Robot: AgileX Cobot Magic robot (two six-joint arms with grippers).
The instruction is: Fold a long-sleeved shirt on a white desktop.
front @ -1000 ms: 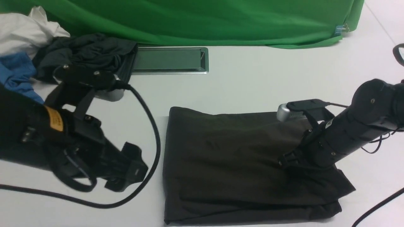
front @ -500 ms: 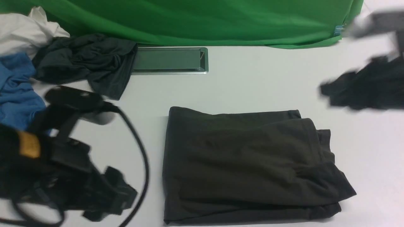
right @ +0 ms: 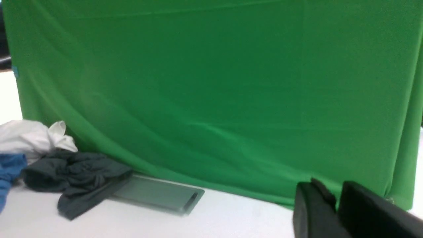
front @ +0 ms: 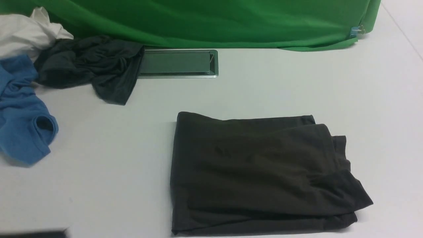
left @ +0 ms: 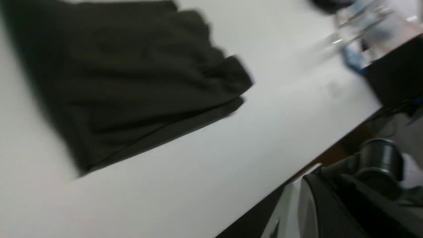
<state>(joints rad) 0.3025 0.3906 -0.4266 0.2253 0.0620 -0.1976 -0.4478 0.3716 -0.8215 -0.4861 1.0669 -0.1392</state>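
Note:
The long-sleeved shirt (front: 261, 172) lies folded into a dark charcoal-brown rectangle on the white desktop (front: 281, 89), with layered edges at its right end. No print or label shows. It appears blurred in the left wrist view (left: 125, 76). Only a bit of my left arm reaches into the front view. My right gripper (right: 337, 198) is raised and faces the green backdrop; its fingers (right: 310, 211) stand a narrow gap apart with nothing between them. My left gripper's jaws show in the left wrist view, and nothing touches the shirt.
A dark teal-grey garment (front: 92, 62), a blue garment (front: 23, 115) and a white cloth (front: 23, 33) are heaped at the back left. The silver-framed cable hatch (front: 178, 62) sits before the green backdrop (front: 211, 19). The desk's near edge (left: 297, 178) shows in the left wrist view.
Both arms have pulled away from the shirt, and only a bit of the left one still shows in the front view. The right gripper let go of the shirt's right end, which now lies flat. The blue garment is uncovered.

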